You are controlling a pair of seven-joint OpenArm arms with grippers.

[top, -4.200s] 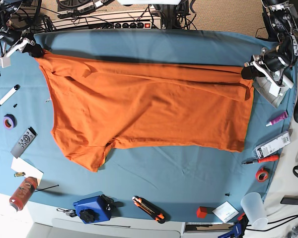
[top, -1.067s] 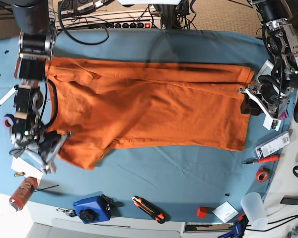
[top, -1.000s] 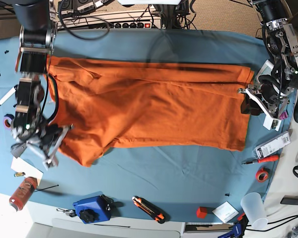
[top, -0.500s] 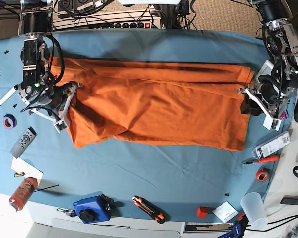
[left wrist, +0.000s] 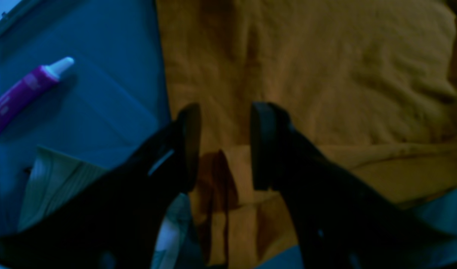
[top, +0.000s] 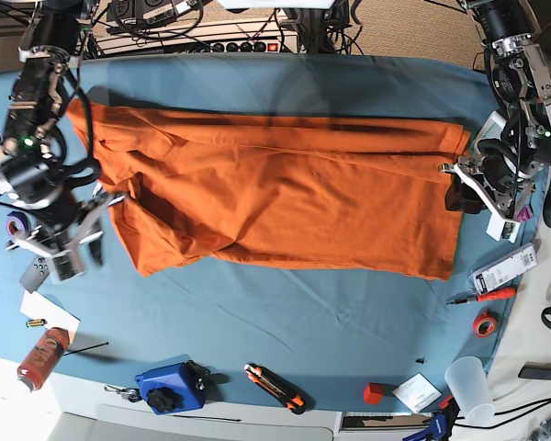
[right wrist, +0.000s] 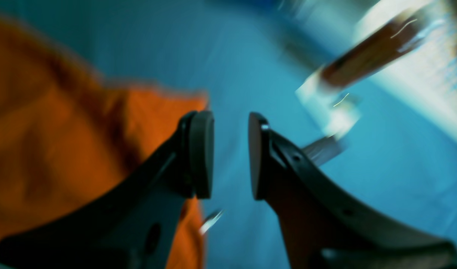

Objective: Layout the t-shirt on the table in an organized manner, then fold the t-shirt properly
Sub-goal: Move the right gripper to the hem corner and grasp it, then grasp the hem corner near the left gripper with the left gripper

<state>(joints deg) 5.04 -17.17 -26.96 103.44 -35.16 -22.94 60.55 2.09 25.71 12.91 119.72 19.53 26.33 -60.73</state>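
the t-shirt (top: pixel 285 197) lies spread across the far half of the table (top: pixel 285 312), long side running left to right in the base view, with wrinkles through the middle and one corner drooping toward the near left. the right gripper (top: pixel 73 241) hangs just off that left edge of the cloth, over bare blue covering; from its own wrist camera the jaws stand apart with nothing between them, the orange hem beside one finger (right wrist: pixel 200 153) (the picture is smeared, so finer detail is lost). across the table the left gripper (top: pixel 461 188) sits at the shirt's opposite edge. its wrist view shows the gripper (left wrist: pixel 223 145) with two dark fingers parted over the orange fabric, a gap between them; whether they touch the cloth i cannot tell. a purple tube (left wrist: pixel 24 89) lies on the blue covering beside it, and a red marker (top: pixel 485 296) rests nearer the table's edge.
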